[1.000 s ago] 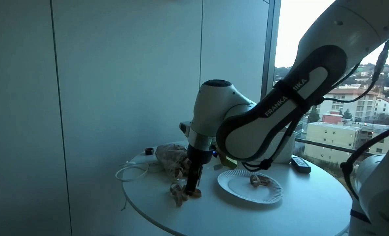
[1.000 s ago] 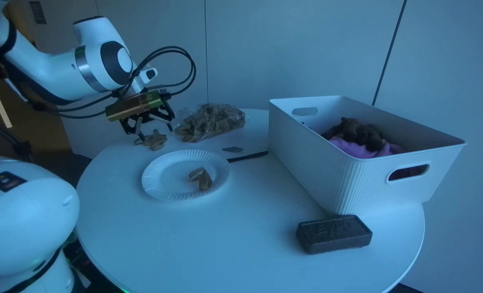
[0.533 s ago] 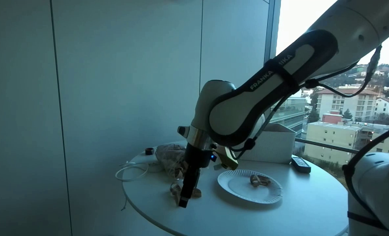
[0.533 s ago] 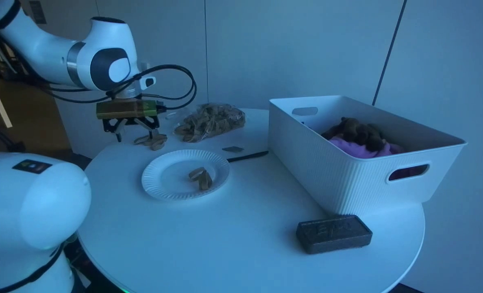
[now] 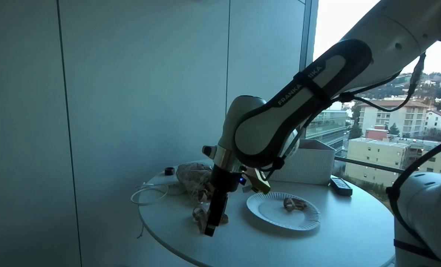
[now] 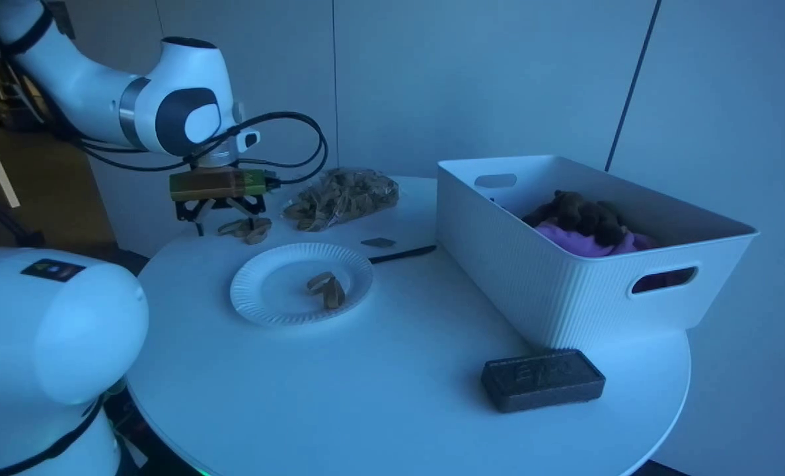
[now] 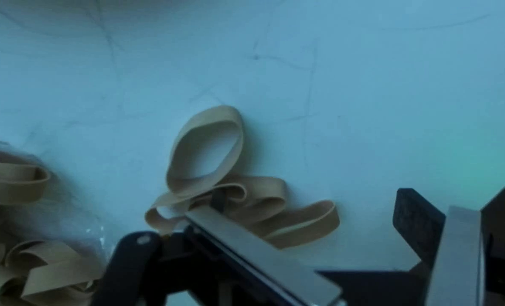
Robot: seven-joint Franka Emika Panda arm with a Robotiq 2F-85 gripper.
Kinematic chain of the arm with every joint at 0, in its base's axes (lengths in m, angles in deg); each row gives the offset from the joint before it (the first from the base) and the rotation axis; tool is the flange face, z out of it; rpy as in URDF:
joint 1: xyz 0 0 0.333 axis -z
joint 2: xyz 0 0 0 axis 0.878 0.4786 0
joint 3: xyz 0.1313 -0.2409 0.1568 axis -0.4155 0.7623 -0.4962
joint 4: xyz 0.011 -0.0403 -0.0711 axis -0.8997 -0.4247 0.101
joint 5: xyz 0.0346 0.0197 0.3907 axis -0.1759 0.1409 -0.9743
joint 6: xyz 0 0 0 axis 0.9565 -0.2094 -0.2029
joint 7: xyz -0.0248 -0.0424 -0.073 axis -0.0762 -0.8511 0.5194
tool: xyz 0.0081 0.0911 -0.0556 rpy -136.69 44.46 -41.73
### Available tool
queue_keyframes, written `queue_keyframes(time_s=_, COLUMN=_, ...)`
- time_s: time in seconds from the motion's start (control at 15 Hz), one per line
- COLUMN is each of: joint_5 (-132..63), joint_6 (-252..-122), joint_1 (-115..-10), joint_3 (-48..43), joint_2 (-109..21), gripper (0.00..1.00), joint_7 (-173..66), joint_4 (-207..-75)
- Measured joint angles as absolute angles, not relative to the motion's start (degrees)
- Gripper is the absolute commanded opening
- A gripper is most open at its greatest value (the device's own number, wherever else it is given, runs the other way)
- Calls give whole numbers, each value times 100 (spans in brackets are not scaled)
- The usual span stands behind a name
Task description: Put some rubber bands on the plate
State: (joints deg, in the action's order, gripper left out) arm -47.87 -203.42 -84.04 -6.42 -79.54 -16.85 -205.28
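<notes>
A pile of loose tan rubber bands [image 6: 252, 229] lies on the table, also in an exterior view [image 5: 199, 216] and the wrist view [image 7: 267, 195]. My gripper [image 6: 226, 228] is open and points down at the pile. In the wrist view the gripper [image 7: 312, 202] has one finger over the pile and the other above bare table beside it; nothing is held. The finger hides part of the pile. The white paper plate [image 6: 250, 291] lies beside the pile, also in an exterior view [image 5: 263, 211]. Rubber bands [image 6: 330, 291] lie on the plate.
A clear bag of rubber bands [image 6: 346, 198] lies behind the pile, also in the wrist view [image 7: 12, 187]. A dark knife [image 6: 402, 254] lies by the plate. A white bin [image 6: 498, 244] and a black eraser [image 6: 543, 380] stand farther off. A white cable [image 5: 146, 203] hangs over the table edge.
My gripper has swung from a tilted pose to pointing more nearly straight down and shifted toward the table edge. In the last half second it has lowered slightly. The bands and plate have not moved.
</notes>
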Motion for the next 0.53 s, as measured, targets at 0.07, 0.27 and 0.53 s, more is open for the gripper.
queue_keyframes(time_s=0.07, joint_5=-4787, joint_6=-20379, joint_1=-8405, joint_3=-642, joint_2=-7880, gripper=100, joint_7=-1612, joint_4=-20537)
queue_keyframes(time_s=0.27, joint_5=-4774, joint_6=-20620, joint_1=-8410, joint_3=-662, joint_2=-7658, gripper=67, joint_7=-1394, joint_4=-20556)
queue_keyframes(time_s=0.53, joint_5=-4779, joint_6=-20787, joint_1=-8413, joint_3=-663, joint_2=-7633, gripper=34, joint_7=-1102, joint_4=-20557)
